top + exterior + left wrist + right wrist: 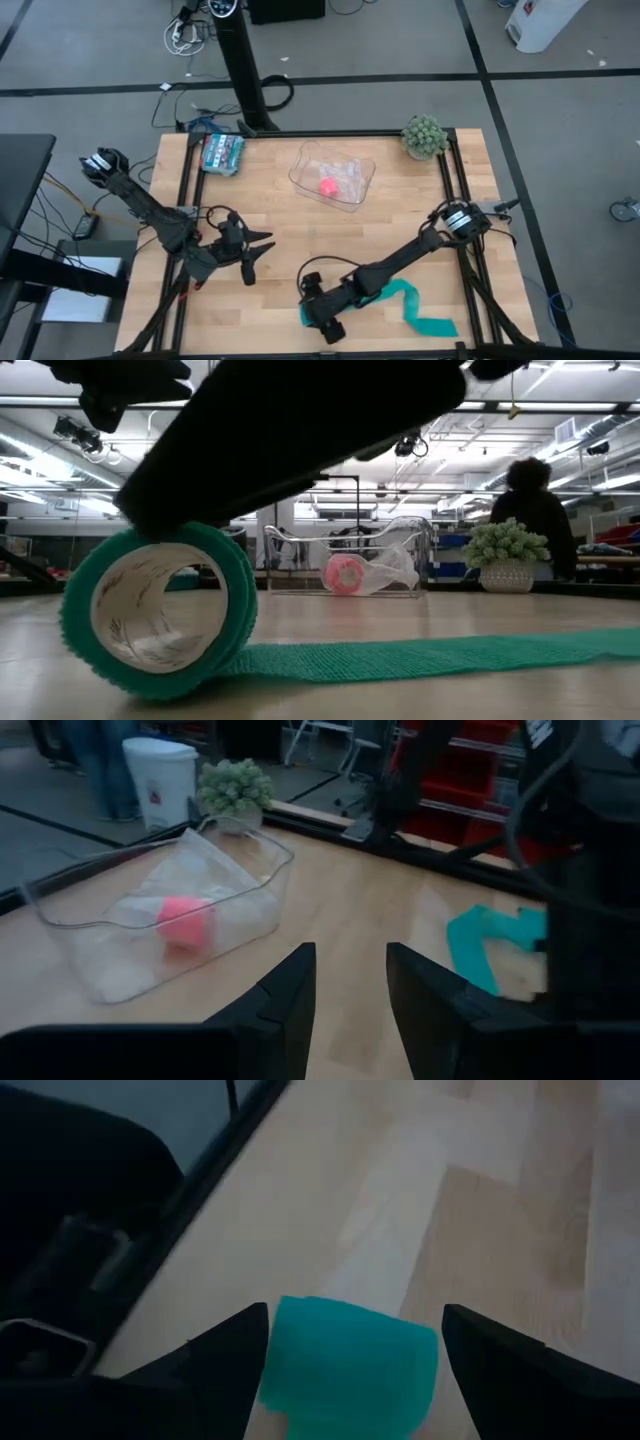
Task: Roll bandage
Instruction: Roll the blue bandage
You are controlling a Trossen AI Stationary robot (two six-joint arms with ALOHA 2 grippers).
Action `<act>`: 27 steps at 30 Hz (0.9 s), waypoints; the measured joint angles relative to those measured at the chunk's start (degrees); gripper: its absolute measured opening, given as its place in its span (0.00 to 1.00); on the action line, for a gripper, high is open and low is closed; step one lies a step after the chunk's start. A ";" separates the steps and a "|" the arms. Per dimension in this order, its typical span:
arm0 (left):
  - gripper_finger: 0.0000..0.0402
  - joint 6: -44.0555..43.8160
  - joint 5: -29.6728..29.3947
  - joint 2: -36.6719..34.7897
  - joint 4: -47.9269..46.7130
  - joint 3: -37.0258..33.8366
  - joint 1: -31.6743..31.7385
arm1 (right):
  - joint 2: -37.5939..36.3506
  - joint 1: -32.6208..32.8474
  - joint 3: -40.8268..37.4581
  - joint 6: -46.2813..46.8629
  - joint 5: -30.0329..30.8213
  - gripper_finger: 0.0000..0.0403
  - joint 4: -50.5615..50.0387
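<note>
Bandage (pixel 160 610): knitted teal roll, flat tail, between right gripper's (pixel 350 1342) parted jaws.

There's a clear plastic tub (pixel 352 189) holding a pink roll (pixel 327 186), a small potted plant (pixel 424 136) nearby, plus a teal-patterned packet (pixel 222 153).

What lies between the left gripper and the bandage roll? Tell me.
Only bare wooden table, by the high view: the left gripper hangs open, apart from the bandage roll under the right gripper.
</note>
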 joint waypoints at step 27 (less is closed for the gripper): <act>0.33 -0.23 5.85 0.04 -0.06 0.00 -0.03 | 1.22 0.18 3.03 8.25 1.01 0.77 -10.26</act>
